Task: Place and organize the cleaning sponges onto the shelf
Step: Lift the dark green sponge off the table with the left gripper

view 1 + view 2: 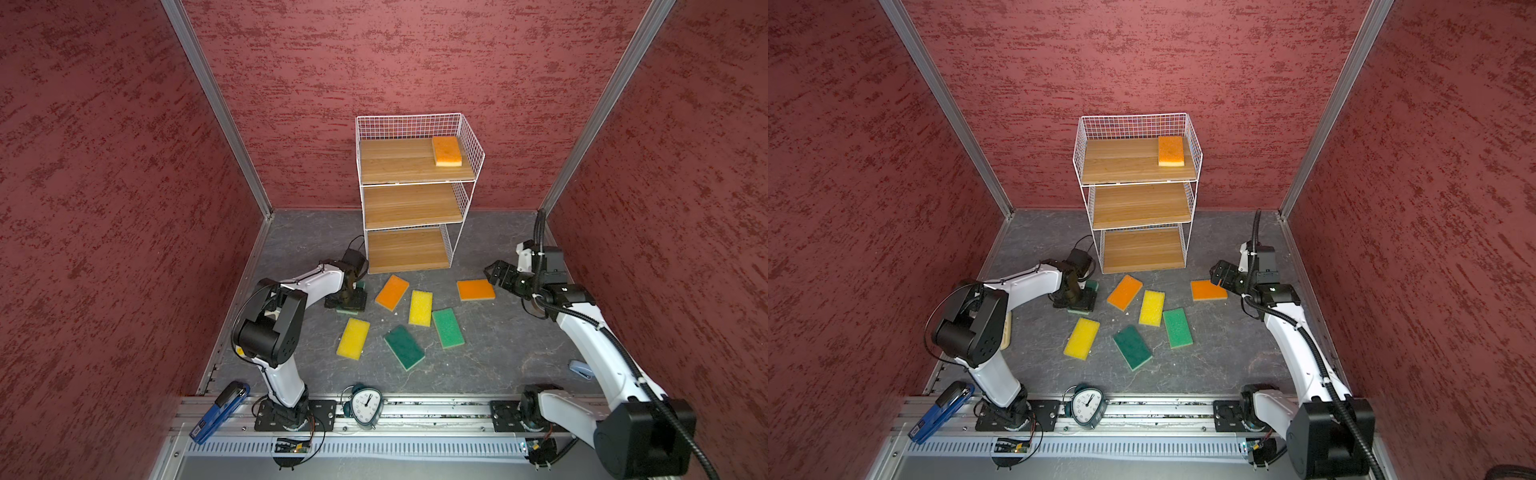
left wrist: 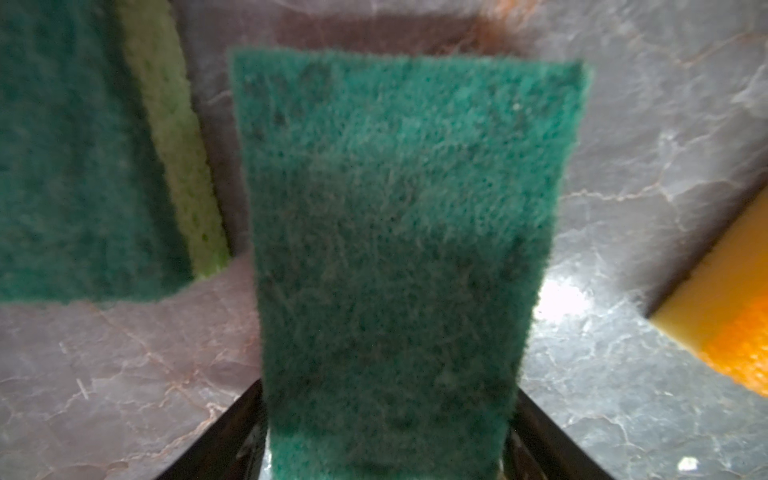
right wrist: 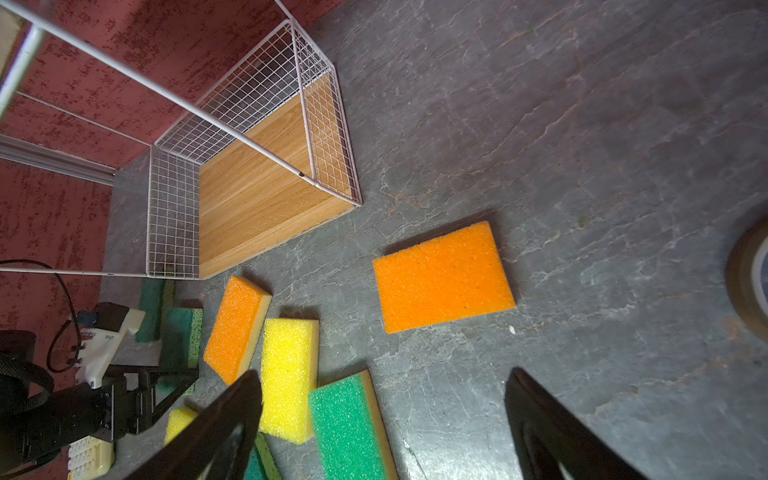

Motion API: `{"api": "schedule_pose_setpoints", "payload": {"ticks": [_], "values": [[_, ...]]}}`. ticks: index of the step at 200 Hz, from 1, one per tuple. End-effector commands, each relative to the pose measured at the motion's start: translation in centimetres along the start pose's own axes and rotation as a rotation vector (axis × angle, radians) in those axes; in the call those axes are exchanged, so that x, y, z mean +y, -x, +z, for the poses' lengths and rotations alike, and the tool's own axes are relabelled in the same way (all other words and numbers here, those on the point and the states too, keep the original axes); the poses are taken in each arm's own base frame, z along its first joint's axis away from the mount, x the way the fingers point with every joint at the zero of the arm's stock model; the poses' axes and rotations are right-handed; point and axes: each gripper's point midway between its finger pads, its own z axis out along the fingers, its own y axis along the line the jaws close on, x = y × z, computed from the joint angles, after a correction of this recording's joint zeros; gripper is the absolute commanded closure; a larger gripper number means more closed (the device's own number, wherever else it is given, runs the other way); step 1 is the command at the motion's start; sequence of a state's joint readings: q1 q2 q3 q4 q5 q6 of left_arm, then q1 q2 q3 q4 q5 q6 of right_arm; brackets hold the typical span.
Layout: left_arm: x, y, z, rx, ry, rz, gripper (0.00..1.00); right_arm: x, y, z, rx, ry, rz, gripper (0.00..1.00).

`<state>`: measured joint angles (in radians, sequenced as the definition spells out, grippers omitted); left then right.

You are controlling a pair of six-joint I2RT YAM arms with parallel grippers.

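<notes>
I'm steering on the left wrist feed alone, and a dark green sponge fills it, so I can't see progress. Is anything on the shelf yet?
Observer: One orange sponge lies on the shelf, at the right end of its top board.
Operator: Lower boards?
Observer: No sponge shows on either.
Operator: Right gripper?
Observer: The right gripper hangs open above the floor beside a second orange sponge.
</notes>
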<state>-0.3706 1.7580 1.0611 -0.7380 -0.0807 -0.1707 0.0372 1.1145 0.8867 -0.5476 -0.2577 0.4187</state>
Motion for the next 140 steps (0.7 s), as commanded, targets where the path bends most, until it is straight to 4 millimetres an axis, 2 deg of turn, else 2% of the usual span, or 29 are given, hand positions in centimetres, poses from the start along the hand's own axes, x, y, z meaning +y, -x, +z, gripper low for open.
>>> {"api": "schedule_pose_setpoints", "payload": {"ticks": [1, 39, 79, 116, 140], "values": [[-0.4, 0.0, 0.3, 0.011, -0.007, 0.013, 0.19, 0.0, 0.6, -0.4, -0.035, 0.003, -0.012, 0.07], [-0.7, -0.4, 0.3, 0.033, -0.027, 0.015, 0.26, 0.1, 0.7, -0.4, -0.033, 0.005, -0.011, 0.08], [-0.2, -1.0, 0.0, 0.033, -0.020, -0.021, 0.31, 0.0, 0.8, -0.5, -0.036, 0.001, -0.017, 0.07], [-0.8, -0.1, -1.7, -0.047, -0.087, -0.046, 0.45, -0.1, 0.8, -0.8, -0.040, -0.008, -0.023, 0.07], [-0.9, 0.5, -2.9, -0.103, -0.102, -0.062, 0.46, -0.1, 0.8, -1.2, -0.047, -0.014, -0.030, 0.08]]}}
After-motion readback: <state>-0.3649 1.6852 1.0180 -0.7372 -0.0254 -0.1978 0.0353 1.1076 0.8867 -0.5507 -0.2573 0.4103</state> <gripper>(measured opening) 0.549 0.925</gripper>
